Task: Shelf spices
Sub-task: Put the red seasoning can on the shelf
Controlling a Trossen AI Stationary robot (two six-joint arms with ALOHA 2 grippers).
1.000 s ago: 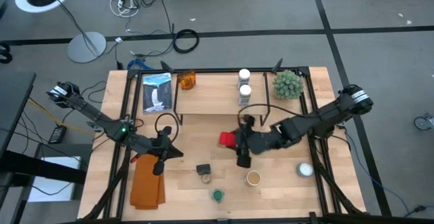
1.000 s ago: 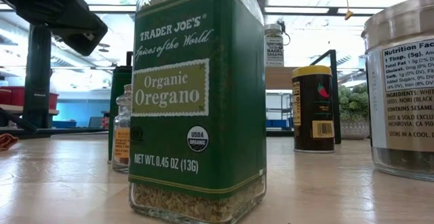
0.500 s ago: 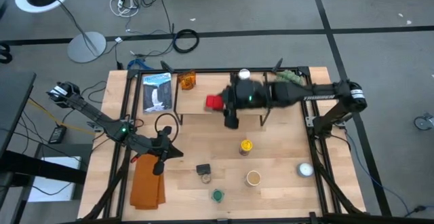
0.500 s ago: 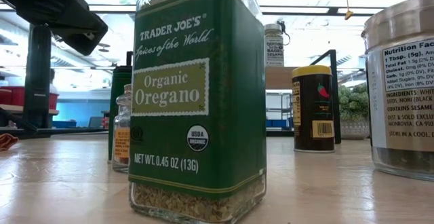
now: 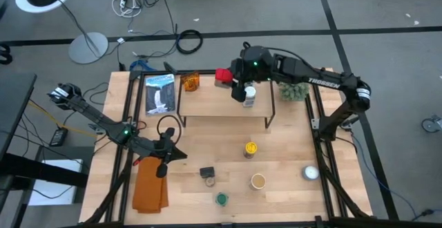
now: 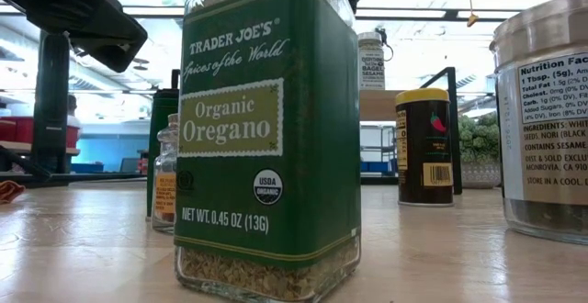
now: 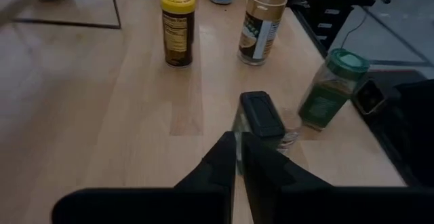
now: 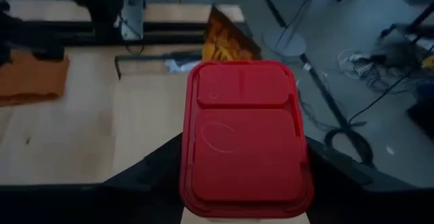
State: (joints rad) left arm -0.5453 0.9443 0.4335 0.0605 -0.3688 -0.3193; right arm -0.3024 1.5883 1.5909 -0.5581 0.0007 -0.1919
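Right tool [image 5: 230,77]: clamped on the red tin [image 5: 223,75] — lid fills the right wrist view [image 8: 244,137], dark fingers [image 8: 152,163] against both sides; held above the back edge of the shelf, near its middle.
Left tool [image 5: 164,160]: fingers together, nothing between them; low over the bench, front-left, just beside the orange cloth [image 5: 150,185].
Shelf [image 5: 214,101]: light-wood board on thin black legs, at the back of the bench; mostly bare.
On shelf: crumpled orange packet at the back-left corner; white-capped jar [image 5: 249,97] right of centre, partly under the right arm.
Off shelf, on bench: yellow-lidded jar [image 5: 251,148] in front of the shelf; tan-lidded jar [image 5: 258,181] nearer the front; green-lidded jar [image 5: 222,199] at the front edge; small dark-capped jar [image 5: 208,175] just ahead of the left tool.
Low view: green oregano jar [image 6: 268,147] closest, upright; yellow-lidded jar upright farther back.
Other items: short round blue-and-white tin or cup front-right; spiky green plant ball [image 5: 293,87] back-right, beside the shelf; printed packet [image 5: 159,93] left of the shelf.
Bench [image 5: 290,152]: wooden top, black frame.
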